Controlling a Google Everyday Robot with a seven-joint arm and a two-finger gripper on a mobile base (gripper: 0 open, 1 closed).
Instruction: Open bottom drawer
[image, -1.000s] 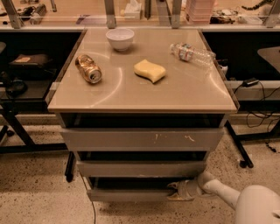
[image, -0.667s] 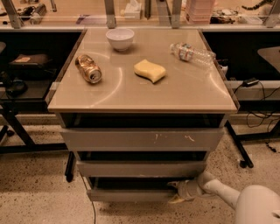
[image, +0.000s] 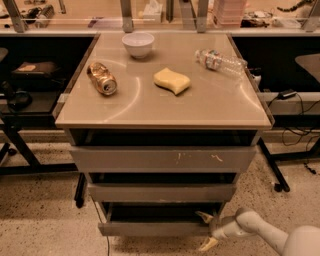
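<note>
Care is needed to draw the bottom drawer (image: 150, 229) straight out, square to the front edge of the worktop (image: 150, 112). The tool (image: 207, 230) sits far to one end, and a sideways tug would likely skew the tray in its runners. A slow, level pull toward the camera looks best, with the hold on the panel's right end firm enough not to slip off. The drawer is the lowest of three, well beneath the front edge. It appears to stand a little way out, with a dark strip of its inside showing behind the panel; most of the travel seems yet to do.

The tool is low down, under the front right corner of the worktop, at the right end of the drawer's panel. Its fingers (image: 204, 216) are spread apart, one above the panel's top edge and one below its bottom edge, so they straddle it. Whether they press on it I cannot tell; the tool holds nothing else. The arm (image: 250, 227) comes in from the lower right.
</note>
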